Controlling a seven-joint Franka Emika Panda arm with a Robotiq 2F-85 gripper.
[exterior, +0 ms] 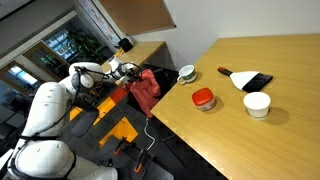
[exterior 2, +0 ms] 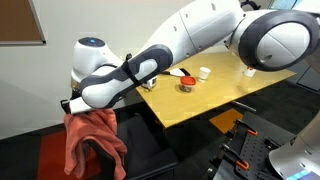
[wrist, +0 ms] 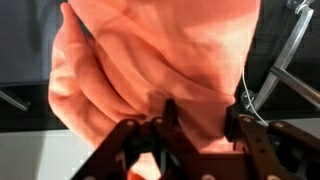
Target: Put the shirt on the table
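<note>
Franka arm [exterior 2: 190, 40] closes on a salmon-red shirt [exterior 2: 92, 140] draped over a chair back just off the corner of the wooden desk [exterior: 270, 140] — the garment hangs in loose folds below the wrist, with none of it seen lying on the desktop. In the wrist view the fingers [wrist: 169, 112] are closing on a bunched gather of the fabric, and the rest spills away from them.

The shirt looks light, soft and wholly limp. It should drape and swing rather than keep any shape, and its lower hem trails well beneath the fingers. A pinch on a thick gather like this one seems safer than a single layer, which could slip out. The trailing cloth will probably need to go over the desk edge, and it might brush the white mug [exterior: 187, 72] or the red-lidded tub [exterior: 203, 98] — both stand near that corner.
</note>
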